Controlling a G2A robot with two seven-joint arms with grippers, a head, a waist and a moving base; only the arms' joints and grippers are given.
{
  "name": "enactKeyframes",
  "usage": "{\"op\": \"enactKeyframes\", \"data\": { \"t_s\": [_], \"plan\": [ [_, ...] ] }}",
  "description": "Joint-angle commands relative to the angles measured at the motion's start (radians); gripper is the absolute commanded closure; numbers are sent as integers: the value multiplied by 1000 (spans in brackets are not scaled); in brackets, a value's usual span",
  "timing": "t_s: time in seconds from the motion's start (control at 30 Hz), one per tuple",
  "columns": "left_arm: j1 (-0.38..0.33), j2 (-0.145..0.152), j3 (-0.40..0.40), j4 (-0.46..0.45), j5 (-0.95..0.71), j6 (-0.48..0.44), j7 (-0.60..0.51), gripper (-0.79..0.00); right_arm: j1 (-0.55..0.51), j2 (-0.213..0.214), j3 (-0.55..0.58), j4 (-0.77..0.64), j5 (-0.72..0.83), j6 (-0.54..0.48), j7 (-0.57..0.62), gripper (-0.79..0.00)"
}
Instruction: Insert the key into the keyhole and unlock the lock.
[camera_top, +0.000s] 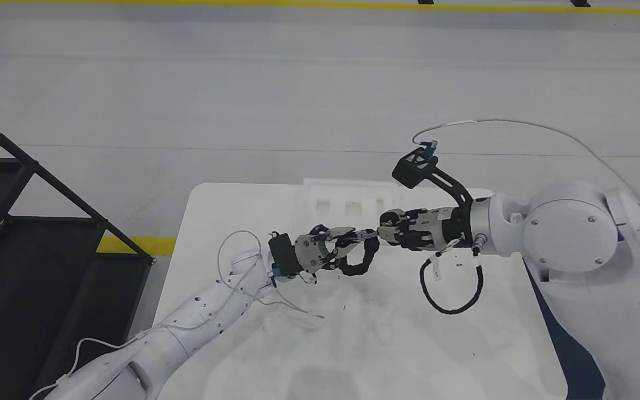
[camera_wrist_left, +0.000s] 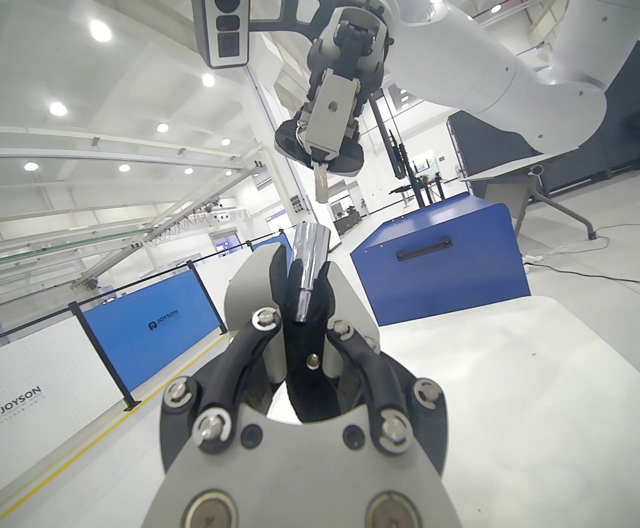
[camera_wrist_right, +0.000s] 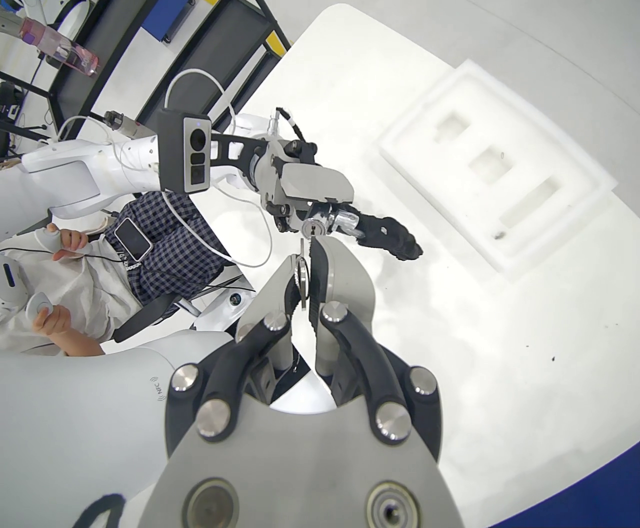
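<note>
My left claw (camera_wrist_left: 300, 280) is squeezed tight around the lock (camera_wrist_left: 311, 240) and holds it up above the tabletop (camera_wrist_right: 450, 325). My right claw (camera_wrist_right: 306, 280) pinches the key (camera_wrist_left: 320, 186). The key's tip is just in front of the lock's keyhole (camera_wrist_right: 314, 229), not inside. A black cable (camera_top: 360, 262) hangs from the lock.
</note>
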Motion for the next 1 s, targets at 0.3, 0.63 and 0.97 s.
{"op": "enactKeyframes", "data": {
  "t_s": [0.3, 0.63, 0.97],
  "plan": [
    [25, -20, -26, 18, 9, 12, 38, 0, -11, 4, -18, -2, -1, 26, -30, 0],
    [30, -40, -38, 48, 32, 10, 73, 0, -5, 6, -32, 10, 8, 29, -48, 0],
    [36, -54, -60, 66, 50, 11, 82, 0, 2, 6, -53, 23, 20, 26, -58, 0]
  ]
}}
